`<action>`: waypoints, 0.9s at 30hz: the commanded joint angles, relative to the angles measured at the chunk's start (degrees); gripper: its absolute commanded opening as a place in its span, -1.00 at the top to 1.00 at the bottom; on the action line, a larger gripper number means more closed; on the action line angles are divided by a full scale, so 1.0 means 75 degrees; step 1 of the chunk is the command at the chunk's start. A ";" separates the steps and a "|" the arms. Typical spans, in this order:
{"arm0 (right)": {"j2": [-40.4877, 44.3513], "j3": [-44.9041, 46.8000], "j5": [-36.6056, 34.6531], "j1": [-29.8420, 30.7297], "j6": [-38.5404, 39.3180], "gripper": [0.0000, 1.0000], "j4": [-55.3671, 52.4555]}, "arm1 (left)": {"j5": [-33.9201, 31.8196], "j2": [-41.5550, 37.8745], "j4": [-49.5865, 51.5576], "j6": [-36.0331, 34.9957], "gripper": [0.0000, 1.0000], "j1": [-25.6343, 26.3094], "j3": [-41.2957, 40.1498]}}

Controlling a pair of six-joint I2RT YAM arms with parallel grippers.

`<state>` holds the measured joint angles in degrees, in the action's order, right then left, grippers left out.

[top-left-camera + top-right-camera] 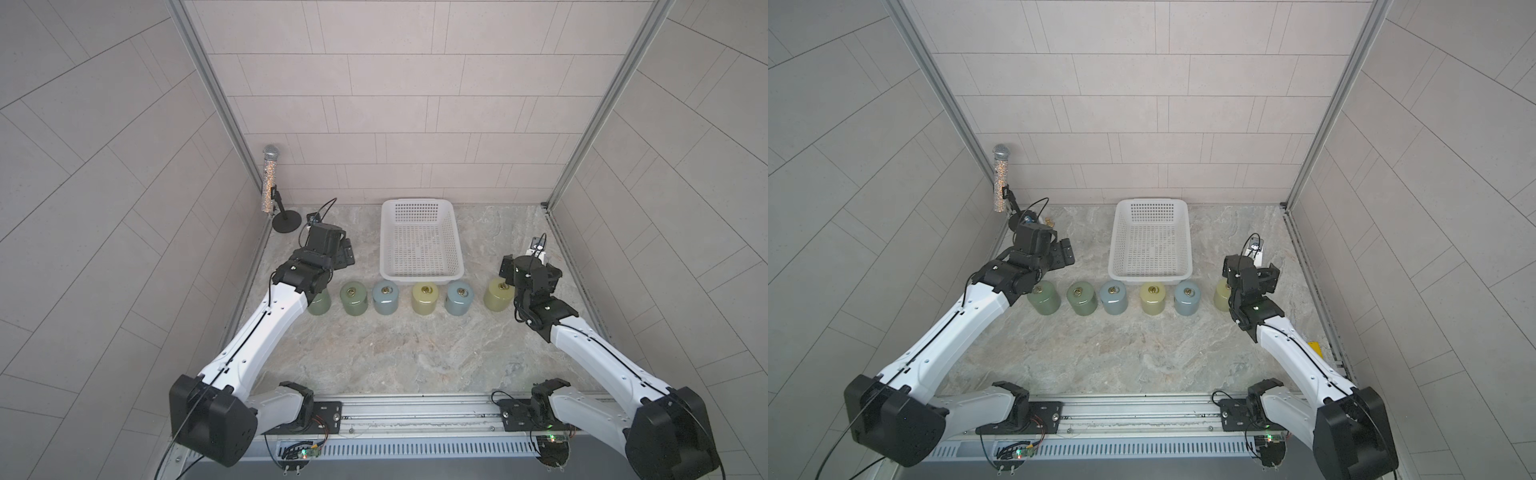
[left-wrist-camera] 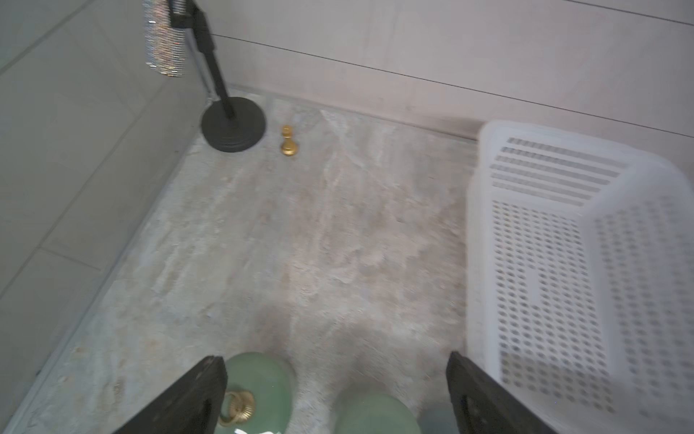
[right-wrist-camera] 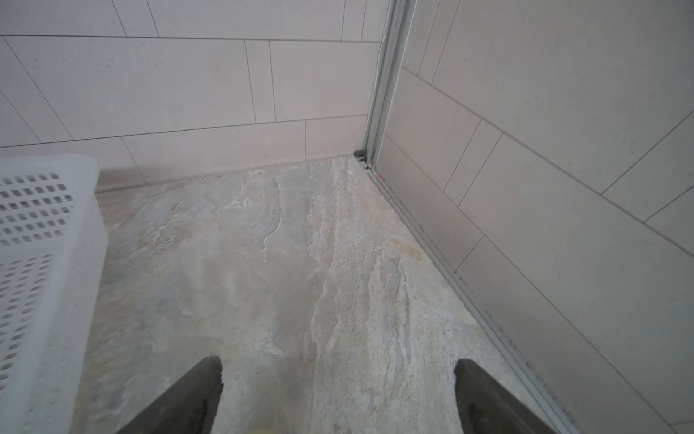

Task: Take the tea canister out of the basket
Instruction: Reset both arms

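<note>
Left tool (image 2: 335, 359) gapes wide near the white, perforated, rolled-rim basket (image 1: 422, 275).

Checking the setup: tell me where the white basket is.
In both top views the basket sits about midway between the table's sides, near the back wall, directly behind the row of six canisters.

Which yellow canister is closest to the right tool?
The yellow canister at the row's right end, beside the right tool; the other yellow canister stands mid-row.
</note>
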<state>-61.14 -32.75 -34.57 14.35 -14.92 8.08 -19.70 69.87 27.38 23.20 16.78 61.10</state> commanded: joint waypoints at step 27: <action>-0.3231 0.2025 0.1683 -0.1080 0.1599 -1.00 0.6570 | -0.1046 0.1279 -0.8085 -0.2382 -1.00 -0.1630 -0.4661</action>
<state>-83.55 -19.14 -24.64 6.37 -4.69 58.22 -28.53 78.41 -27.05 6.94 4.89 27.31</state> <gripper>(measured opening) 0.998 0.999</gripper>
